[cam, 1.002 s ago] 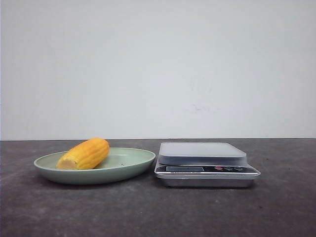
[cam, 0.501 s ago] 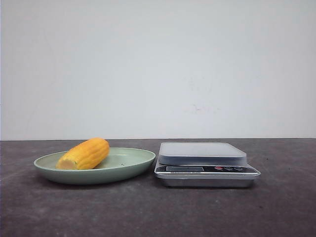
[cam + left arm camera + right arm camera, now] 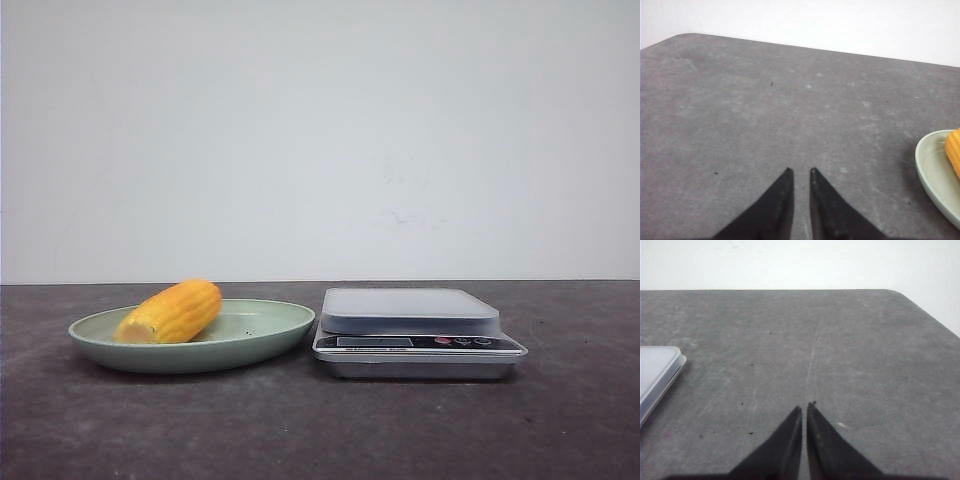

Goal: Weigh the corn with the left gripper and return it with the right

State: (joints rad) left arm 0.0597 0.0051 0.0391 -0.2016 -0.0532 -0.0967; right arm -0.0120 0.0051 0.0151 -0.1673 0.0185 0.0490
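Grey and scuffed, the counter (image 3: 300, 430) runs the full width of the front view under a plain white wall (image 3: 320, 140). On it, right of centre, sits a silver scale (image 3: 418, 333) with a bare pale platform, a dark display strip and small buttons along its front edge. Just beside the scale, to its left and apart from it by a narrow gap, rests a shallow pale green plate (image 3: 255, 335). The corn (image 3: 170, 312) lies on its side in the left half of the plate, its yellow-orange rows of kernels facing the camera, its paler cut end pointing toward the plate's left rim and its rounded end raised a little toward the middle.

Neither arm appears in the front view. In the left wrist view the left claw (image 3: 799, 172) hovers over bare counter, its two black fingers drawn close with only a thin slit between the tips, gripping nothing; the plate's rim (image 3: 932, 175) and a sliver of corn (image 3: 954, 150) show at the frame's edge, well apart from the tips. In the right wrist view the right claw (image 3: 805, 407) is likewise pressed nearly together over bare counter, empty, with a corner of the scale (image 3: 657, 375) at the frame's edge.
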